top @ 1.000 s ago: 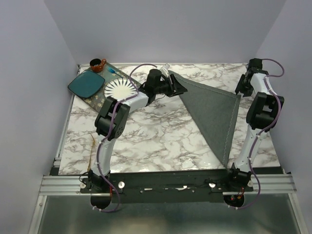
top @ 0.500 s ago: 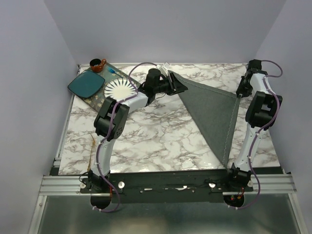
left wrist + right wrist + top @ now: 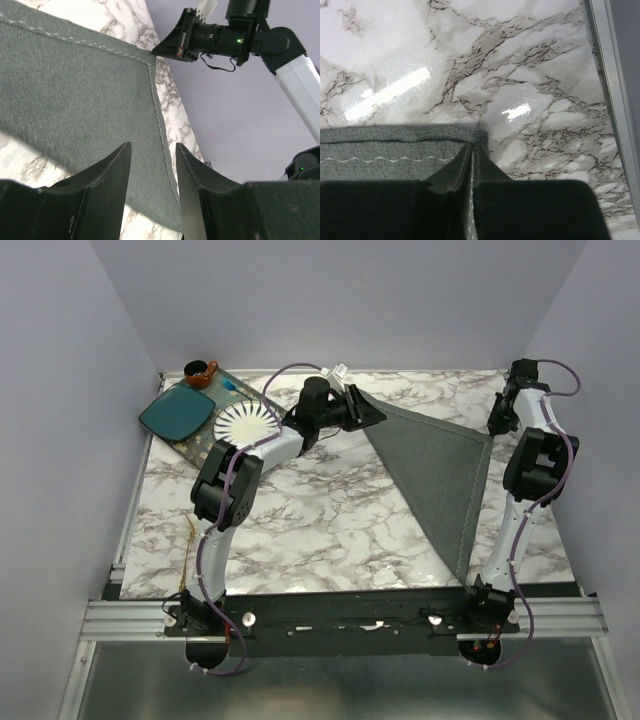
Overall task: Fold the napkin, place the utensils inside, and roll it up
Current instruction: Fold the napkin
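Note:
The dark grey napkin lies as a triangle on the right half of the marble table, one point toward the near edge. My left gripper hovers over its far left corner, jaws open and empty; in the left wrist view the cloth lies flat below. My right gripper is shut on the napkin's far right corner, as the right wrist view shows on the hem. The thin brown utensils lie at the table's left near side, away from both grippers.
A white ribbed plate, a teal square plate and a brown cup sit on a dark patterned mat at the far left. A metal rail runs along the table's right edge.
My left gripper has risen slightly toward the far side, and the napkin's left corner lies as before. The right gripper has barely moved.

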### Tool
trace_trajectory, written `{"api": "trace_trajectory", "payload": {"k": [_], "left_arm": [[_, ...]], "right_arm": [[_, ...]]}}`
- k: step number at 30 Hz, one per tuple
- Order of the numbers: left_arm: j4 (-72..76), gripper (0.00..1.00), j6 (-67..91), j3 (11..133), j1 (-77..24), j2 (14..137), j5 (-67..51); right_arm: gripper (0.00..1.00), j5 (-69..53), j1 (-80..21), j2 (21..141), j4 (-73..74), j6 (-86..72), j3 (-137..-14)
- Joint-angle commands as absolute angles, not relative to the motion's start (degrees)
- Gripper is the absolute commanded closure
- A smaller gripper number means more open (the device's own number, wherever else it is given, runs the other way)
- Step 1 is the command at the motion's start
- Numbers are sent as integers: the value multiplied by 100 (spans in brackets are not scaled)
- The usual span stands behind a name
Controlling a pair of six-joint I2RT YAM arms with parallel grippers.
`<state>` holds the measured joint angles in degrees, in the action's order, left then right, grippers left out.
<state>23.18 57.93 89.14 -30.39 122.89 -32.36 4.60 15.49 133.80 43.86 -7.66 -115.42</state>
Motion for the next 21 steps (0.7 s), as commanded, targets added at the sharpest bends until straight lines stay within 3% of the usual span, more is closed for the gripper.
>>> {"api": "trace_trajectory", "payload": {"k": [1,2,4,9,21], "left_arm": [[2250,50,5695,9211,-3050,12199,-3155],[2250,50,5687,9211,-3050,12199,-3155],[2259,50,5704,9220,-3050,12199,-3164],[2259,50,5722,9176,-3041,12182,-3191],[2276,50,5713,9176,-3032,12146,-3173]], "right_arm": [[70,492,1600,13544,4623,-738,-11708],[60,492,1600,13535,4614,-730,-11664],[55,580,1600,13483,4623,-782,-11611],[54,536,1600,13325,4650,-826,-11391],[87,317,1600,13350,4527,-782,-11408]]}}
